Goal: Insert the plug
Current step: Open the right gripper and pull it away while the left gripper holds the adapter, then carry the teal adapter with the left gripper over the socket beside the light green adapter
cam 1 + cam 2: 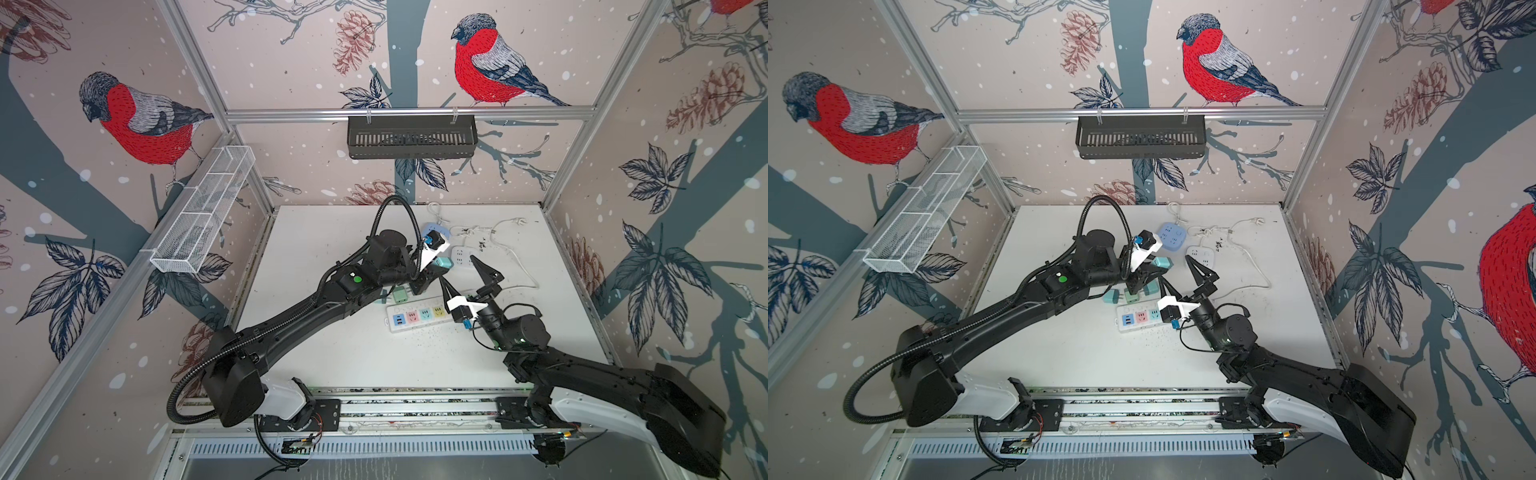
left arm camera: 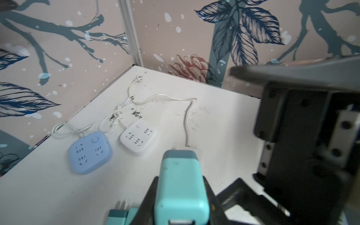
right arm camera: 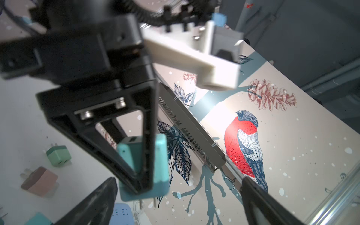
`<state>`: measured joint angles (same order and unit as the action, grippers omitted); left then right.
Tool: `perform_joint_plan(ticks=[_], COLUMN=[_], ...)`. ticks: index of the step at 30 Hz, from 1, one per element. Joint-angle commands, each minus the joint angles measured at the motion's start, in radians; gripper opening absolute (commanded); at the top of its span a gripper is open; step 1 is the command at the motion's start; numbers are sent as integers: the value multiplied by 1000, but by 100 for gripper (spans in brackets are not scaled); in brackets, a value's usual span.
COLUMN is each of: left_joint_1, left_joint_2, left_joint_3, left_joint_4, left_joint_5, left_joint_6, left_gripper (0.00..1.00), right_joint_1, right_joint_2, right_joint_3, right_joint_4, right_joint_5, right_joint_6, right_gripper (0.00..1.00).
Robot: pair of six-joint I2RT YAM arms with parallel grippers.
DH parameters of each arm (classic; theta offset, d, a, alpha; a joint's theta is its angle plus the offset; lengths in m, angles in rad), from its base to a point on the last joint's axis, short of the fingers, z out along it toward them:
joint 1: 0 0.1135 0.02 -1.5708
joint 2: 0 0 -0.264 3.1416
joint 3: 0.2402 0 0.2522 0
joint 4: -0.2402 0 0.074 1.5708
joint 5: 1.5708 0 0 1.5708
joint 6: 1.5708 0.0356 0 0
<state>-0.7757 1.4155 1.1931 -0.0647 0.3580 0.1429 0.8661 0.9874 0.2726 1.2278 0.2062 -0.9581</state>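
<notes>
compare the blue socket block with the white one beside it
The blue socket block is pale blue, the white socket block white. The blue one sits nearer the back wall than the white one. The blue one's cord lies looped; the white one's is knotted. Both lie flat, sockets up, with a top button.

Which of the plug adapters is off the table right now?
The teal adapter, clamped in the left gripper above the table. The green adapter and pink adapter lie loose on it.
</notes>
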Motion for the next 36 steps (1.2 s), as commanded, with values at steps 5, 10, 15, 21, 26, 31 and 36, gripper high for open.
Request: perform_joint_plan(ticks=[5, 10, 15, 21, 26, 31, 36], left_joint_1=[73, 73, 73, 57, 29, -26, -59], left_joint_2=[32, 135, 266, 369, 414, 457, 542], left_joint_3=[35, 136, 276, 368, 393, 407, 489], left_joint_4=[-45, -149, -314, -407, -451, -483, -576], left_joint_5=[-55, -145, -86, -65, -78, -126, -137], left_joint_6=[2, 43, 113, 145, 155, 189, 223], left_gripper=[0, 0, 0, 0, 0, 0, 0], right_joint_1=[-136, -336, -582, -720, -727, -731, -735], right_joint_2=[-130, -222, -218, -63, 59, 205, 380], right_joint_3=[36, 70, 119, 150, 145, 89, 123], right_joint_4=[-65, -263, -536, -590, -541, -371, -328], right_joint_5=[186, 232, 123, -69, -36, 4, 36], right_joint_6=[510, 939, 1334, 1409, 1395, 1388, 1401], right_gripper=[99, 99, 100, 100, 100, 99, 99])
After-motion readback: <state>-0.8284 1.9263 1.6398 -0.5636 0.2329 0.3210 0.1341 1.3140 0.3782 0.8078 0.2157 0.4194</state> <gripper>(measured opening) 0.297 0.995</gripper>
